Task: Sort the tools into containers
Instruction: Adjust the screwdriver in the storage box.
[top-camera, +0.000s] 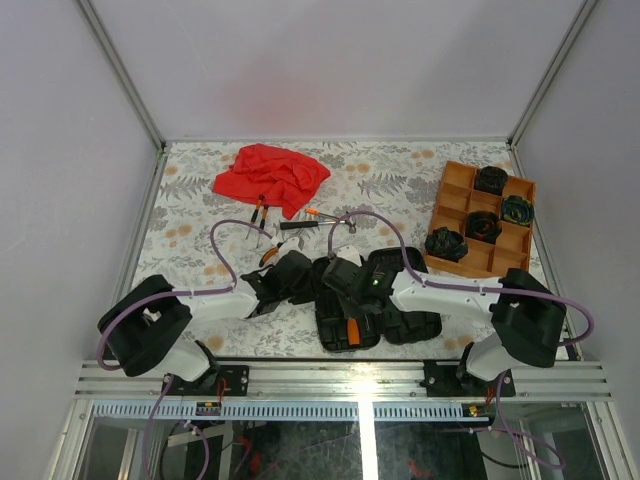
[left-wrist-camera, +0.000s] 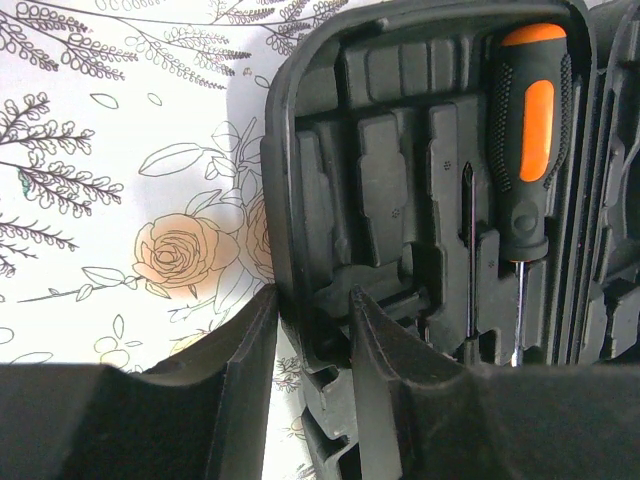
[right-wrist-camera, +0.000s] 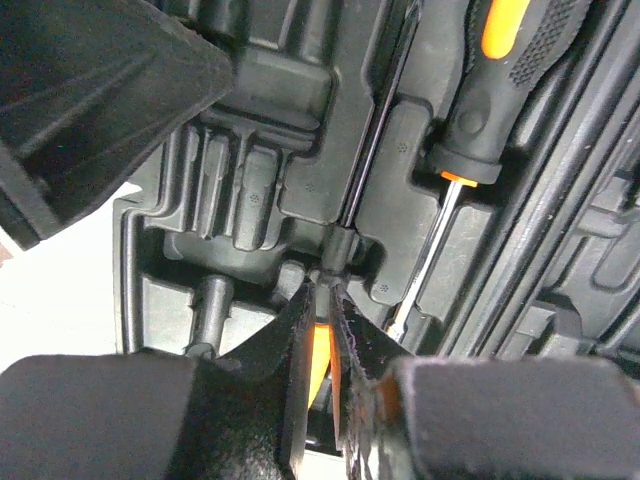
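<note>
The black tool case (top-camera: 400, 325) lies open at the near middle of the table. My left gripper (left-wrist-camera: 312, 300) is shut on the case's left wall (left-wrist-camera: 285, 200), one finger outside and one inside. My right gripper (right-wrist-camera: 322, 290) is closing over the orange handle of a thin screwdriver (right-wrist-camera: 372, 150), whose shaft lies along a moulded slot. A second orange-and-black screwdriver (left-wrist-camera: 530, 150) sits in the slot beside it. The orange tray (top-camera: 463, 172) at the right holds several dark coiled bundles (top-camera: 483, 226). Orange-handled pliers (top-camera: 259, 211) lie loose beyond the case.
A red cloth (top-camera: 270, 175) lies crumpled at the back left. A small orange-tipped screwdriver (top-camera: 318, 214) and a black-handled tool (top-camera: 300, 226) rest between the cloth and the case. Both arms crowd over the case's left half.
</note>
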